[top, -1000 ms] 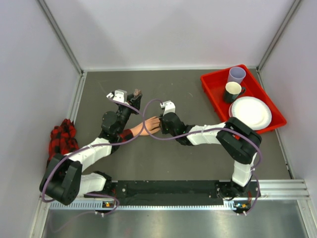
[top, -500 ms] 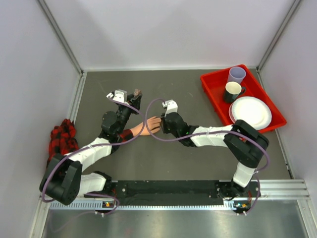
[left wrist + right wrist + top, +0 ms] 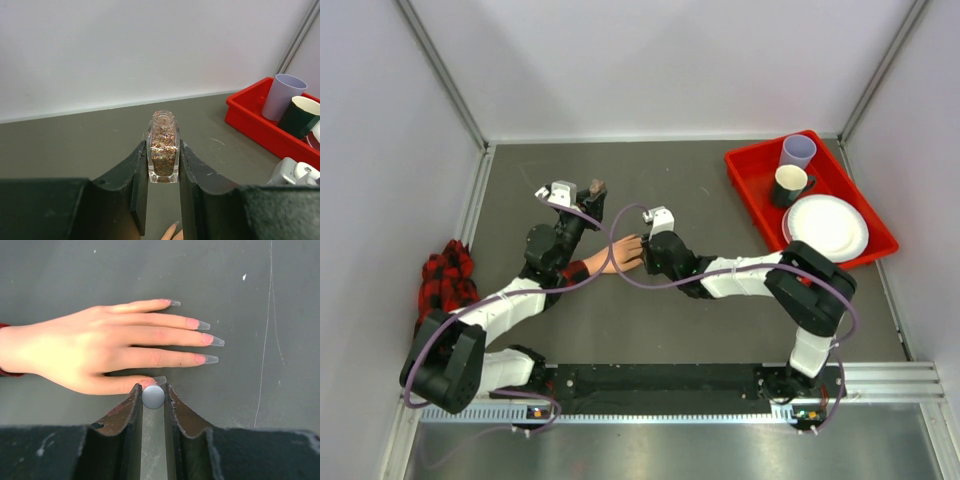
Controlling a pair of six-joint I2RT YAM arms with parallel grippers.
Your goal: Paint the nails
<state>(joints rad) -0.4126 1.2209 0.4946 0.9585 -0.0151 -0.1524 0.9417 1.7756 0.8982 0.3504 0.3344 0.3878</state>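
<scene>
The peach mannequin hand [image 3: 618,256] lies flat on the grey table, its red plaid sleeve [image 3: 574,270] running under my left arm. In the right wrist view the hand [image 3: 75,350] points right and shows long clear-tipped nails [image 3: 206,339]. My right gripper [image 3: 153,394] is shut on a grey round-topped brush cap [image 3: 153,396], held right over the nail [image 3: 160,380] of the finger nearest to it. My left gripper [image 3: 163,167] is shut on an uncapped glitter polish bottle [image 3: 163,152], held upright beyond the hand; it also shows in the top view [image 3: 596,187].
A red tray [image 3: 750,170] at the back right holds a purple cup [image 3: 798,151], a dark mug [image 3: 788,185] and a white plate [image 3: 826,227]. A bunch of red plaid cloth [image 3: 447,276] lies by the left wall. The two arms are close together over the hand.
My right gripper with the brush cap has shifted slightly back and forth at the fingertips. The left gripper with the bottle has stayed still.
</scene>
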